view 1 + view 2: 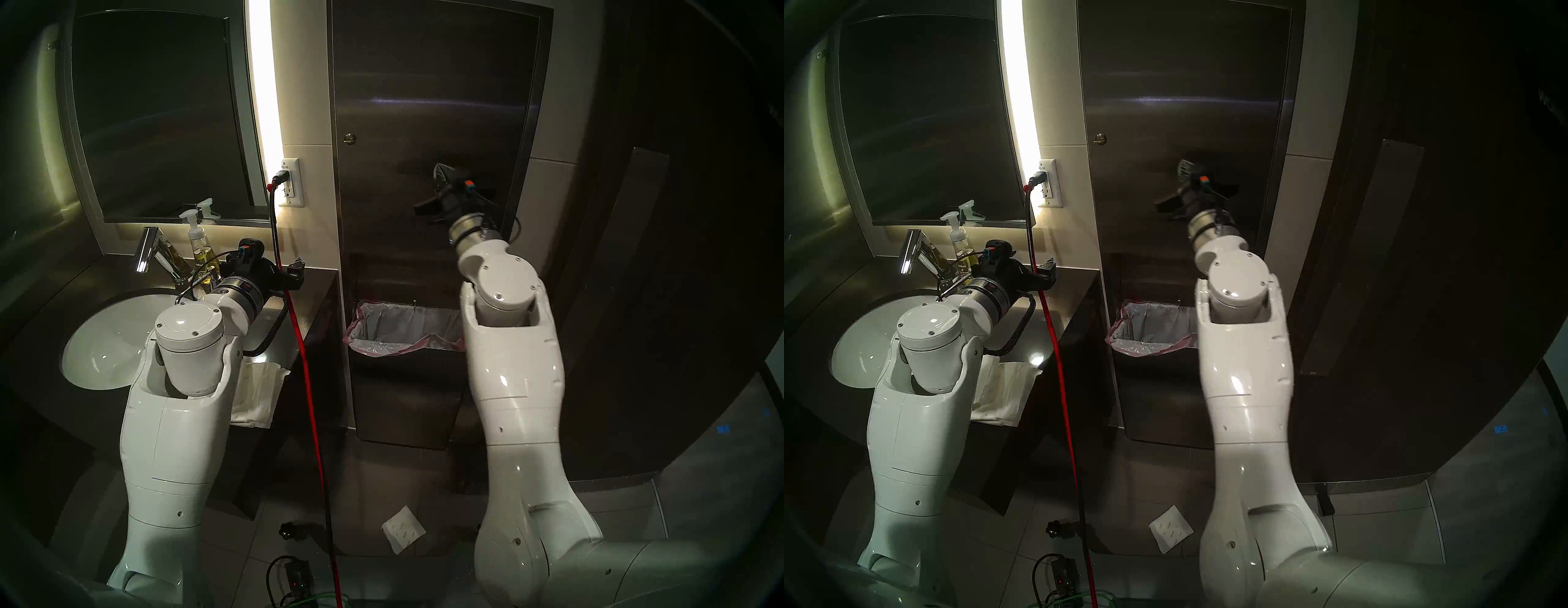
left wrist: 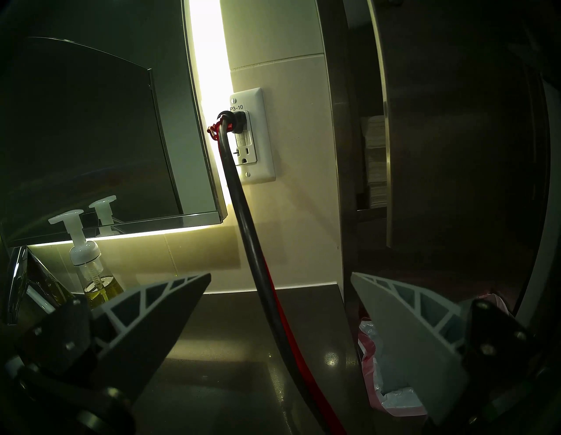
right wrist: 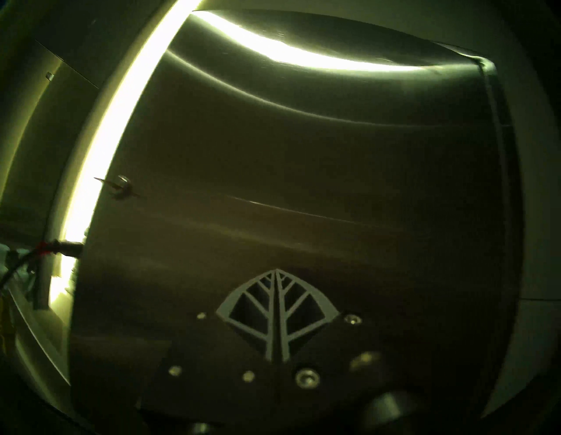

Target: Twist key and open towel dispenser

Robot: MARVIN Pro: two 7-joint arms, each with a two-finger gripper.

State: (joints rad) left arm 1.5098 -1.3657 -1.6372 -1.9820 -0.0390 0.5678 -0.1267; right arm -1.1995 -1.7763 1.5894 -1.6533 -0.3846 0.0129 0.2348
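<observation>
1. The key [image 3: 123, 185] is a tiny sliver of metal sticking out of the small round lock [image 1: 350, 138], close to the left edge of the towel dispenser [image 1: 424, 85] and about halfway up its upper door.
2. I'd call that key stiff but thin and slick. It wants a fingertip pinch flat across its head, and a careless twist could slip off or bend it.
3. From the left wrist view, the door [image 2: 455, 136] stands slightly ajar, with white paper towels [image 2: 375, 164] showing in the gap.
4. The door looks like a rigid, smooth steel sheet with no handle, so that free left edge is the place to hook it and swing.
5. The right tool [image 3: 276, 303] has its fingers pressed together and holds nothing. It faces the steel, to the right of the lock and below it, well apart from the key.
6. The left tool [image 2: 280, 276] is spread wide and empty, hovering over the dark tabletop [image 2: 230, 334] just beside the dispenser.
7. A red-and-black cable [image 2: 243, 197] hangs from the wall outlet [image 2: 253, 136], right in front of that left tool.
8. Below the door sits the lined waste bin [image 1: 407, 327].
</observation>
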